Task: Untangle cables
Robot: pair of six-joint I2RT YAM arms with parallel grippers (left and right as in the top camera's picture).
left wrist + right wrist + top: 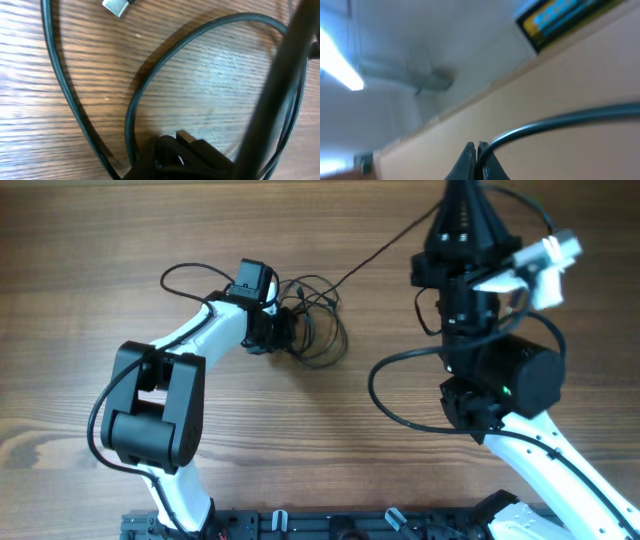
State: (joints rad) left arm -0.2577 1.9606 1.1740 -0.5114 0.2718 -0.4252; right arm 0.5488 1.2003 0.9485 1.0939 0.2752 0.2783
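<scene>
Cables (310, 300) lie tangled on the wooden table (100, 240). The left gripper (283, 332) is closed at the tangle's left edge; grip unconfirmed. One strand runs straight to the raised right gripper (476, 152), which is clamped on it.

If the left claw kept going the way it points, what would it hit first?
Most likely the tangle of thin black cables: the left gripper points straight into it. From its wrist camera, a cable loop curves ahead, though it might touch the brown wooden table first; depth is unclear.
</scene>
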